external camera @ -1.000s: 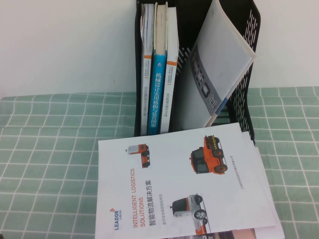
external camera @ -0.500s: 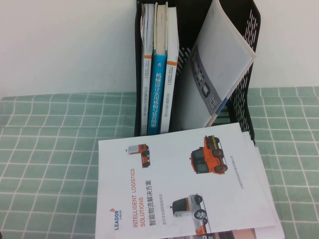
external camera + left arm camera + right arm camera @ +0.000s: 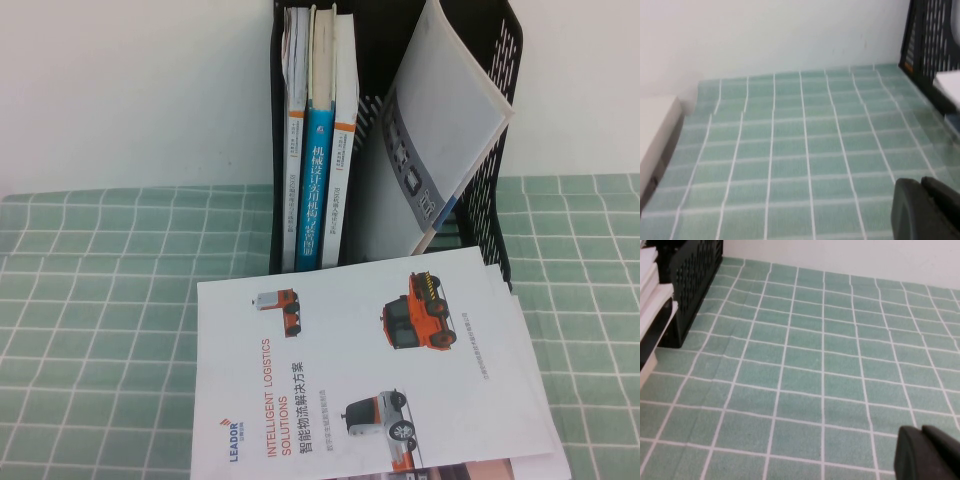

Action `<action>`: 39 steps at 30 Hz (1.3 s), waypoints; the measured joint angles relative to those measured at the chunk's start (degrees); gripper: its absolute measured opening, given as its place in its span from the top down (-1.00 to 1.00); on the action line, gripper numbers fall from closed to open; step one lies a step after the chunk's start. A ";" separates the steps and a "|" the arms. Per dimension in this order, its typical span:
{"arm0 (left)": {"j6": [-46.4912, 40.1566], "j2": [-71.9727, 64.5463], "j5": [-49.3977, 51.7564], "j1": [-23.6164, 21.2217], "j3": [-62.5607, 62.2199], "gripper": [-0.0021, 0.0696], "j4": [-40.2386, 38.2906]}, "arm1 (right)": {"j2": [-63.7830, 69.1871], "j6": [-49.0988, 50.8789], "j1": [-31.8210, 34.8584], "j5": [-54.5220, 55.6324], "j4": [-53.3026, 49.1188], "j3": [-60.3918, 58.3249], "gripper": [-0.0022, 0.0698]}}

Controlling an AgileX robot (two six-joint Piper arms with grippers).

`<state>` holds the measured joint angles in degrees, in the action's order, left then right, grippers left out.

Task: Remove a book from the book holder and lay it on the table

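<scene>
The black perforated book holder (image 3: 490, 150) stands at the back of the green grid table (image 3: 100, 300). Its left compartment holds three upright books, the middle one with a blue spine (image 3: 320, 190). A white-grey booklet with a dark strip (image 3: 435, 130) leans in the right compartment. The pale blue-white book with the sandy band does not show. My left gripper (image 3: 920, 182) is shut and empty above bare cloth, left of the holder (image 3: 932, 45). My right gripper (image 3: 921, 429) is shut and empty above bare cloth, right of the holder (image 3: 695, 270). Neither gripper shows in the high view.
A white "INTELLIGENT LOGISTICS SOLUTIONS" brochure (image 3: 370, 370) with orange vehicles lies flat in front of the holder, on top of other sheets whose edges (image 3: 525, 350) stick out at its right. A white wall runs behind the table. A white block (image 3: 655, 130) sits at the cloth's edge.
</scene>
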<state>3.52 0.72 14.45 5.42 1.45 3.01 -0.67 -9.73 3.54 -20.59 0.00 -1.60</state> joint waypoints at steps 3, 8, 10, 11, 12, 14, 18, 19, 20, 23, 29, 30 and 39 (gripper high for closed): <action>0.00 0.00 -3.94 0.00 0.00 0.95 0.00 | 0.00 0.00 0.00 0.43 0.00 0.00 0.95; 0.00 0.00 -15.29 0.00 0.13 0.95 -0.10 | 0.00 0.00 0.00 10.24 0.00 0.00 0.95; 0.00 0.00 -19.55 0.00 0.26 0.95 -0.10 | 0.00 0.00 0.00 15.91 0.00 0.00 0.95; 0.00 0.00 -21.70 0.00 0.26 0.95 -0.10 | 0.00 -0.27 0.00 19.30 0.00 0.00 0.95; 0.00 0.00 -23.66 0.00 0.26 0.95 -0.10 | 0.00 -0.55 0.00 22.13 0.00 0.00 0.95; 0.00 0.00 -26.40 0.00 0.26 0.95 -0.10 | 0.00 0.09 0.00 29.28 0.00 0.00 0.95; 0.39 0.00 -32.10 0.00 0.26 0.95 0.00 | 0.00 5.21 0.00 39.61 0.38 0.00 0.95; 0.94 0.00 -33.43 0.00 0.26 0.95 0.00 | 0.00 5.85 0.00 41.41 0.38 0.00 0.95; 1.46 0.00 -34.84 0.00 0.26 0.95 -0.13 | 0.00 6.10 0.00 42.85 0.60 0.00 0.95; 2.33 0.00 -37.40 0.00 0.26 0.95 -1.05 | 0.00 6.47 0.00 44.78 2.16 0.00 0.95; 3.78 0.00 -29.84 0.00 -4.76 0.95 -0.18 | 0.00 6.87 0.00 44.71 4.48 0.00 0.95; 4.41 0.00 -25.98 0.00 -7.36 0.95 -0.55 | 0.00 6.86 0.00 44.99 4.60 0.00 0.95; 5.99 -1.27 -13.21 0.00 -20.96 0.95 -1.44 | 0.00 7.97 0.00 49.66 6.62 0.00 0.95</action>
<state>9.51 -0.54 1.24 5.42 -19.50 1.57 -0.67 -1.75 3.54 29.08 6.62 -1.60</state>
